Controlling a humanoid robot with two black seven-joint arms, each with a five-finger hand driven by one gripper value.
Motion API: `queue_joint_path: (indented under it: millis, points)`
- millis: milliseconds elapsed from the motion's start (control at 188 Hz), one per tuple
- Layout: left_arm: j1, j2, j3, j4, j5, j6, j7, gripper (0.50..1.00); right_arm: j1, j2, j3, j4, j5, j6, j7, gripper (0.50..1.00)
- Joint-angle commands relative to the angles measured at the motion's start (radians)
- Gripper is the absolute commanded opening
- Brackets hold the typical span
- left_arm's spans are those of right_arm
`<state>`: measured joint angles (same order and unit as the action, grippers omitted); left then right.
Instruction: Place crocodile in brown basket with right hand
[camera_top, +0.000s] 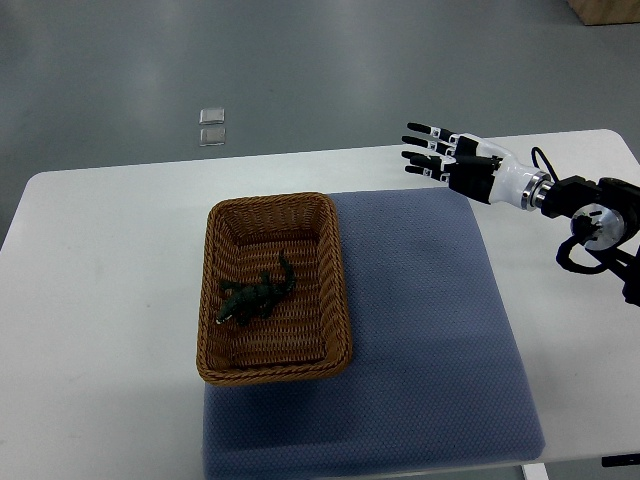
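A small dark green toy crocodile lies flat on the floor of the brown wicker basket, head toward the near left. My right hand hovers above the far right part of the table, well away from the basket. Its fingers are stretched out straight toward the left and hold nothing. The right arm enters from the right edge. No left arm shows.
The basket stands on the white table, its right side overlapping a blue-grey mat that covers the table's middle and near right. Small clear plastic pieces lie on the grey floor beyond the table's far edge.
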<state>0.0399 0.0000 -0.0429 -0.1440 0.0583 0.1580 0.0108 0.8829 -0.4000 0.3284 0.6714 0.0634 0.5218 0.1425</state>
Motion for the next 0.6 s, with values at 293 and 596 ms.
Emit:
queue_joint_path:
  millis: [293,596]
  points:
    - [0.0,0.0,0.002,0.001,0.0,0.0,0.0,1.0,-0.038,0.001,0.064,-0.029,0.041,-0.002,-0.001,0.928]
    - [0.0,0.0,-0.002,0.001,0.0,0.0,0.0,1.0,-0.041,0.013,0.064,-0.036,0.027,-0.009,0.002,0.928]
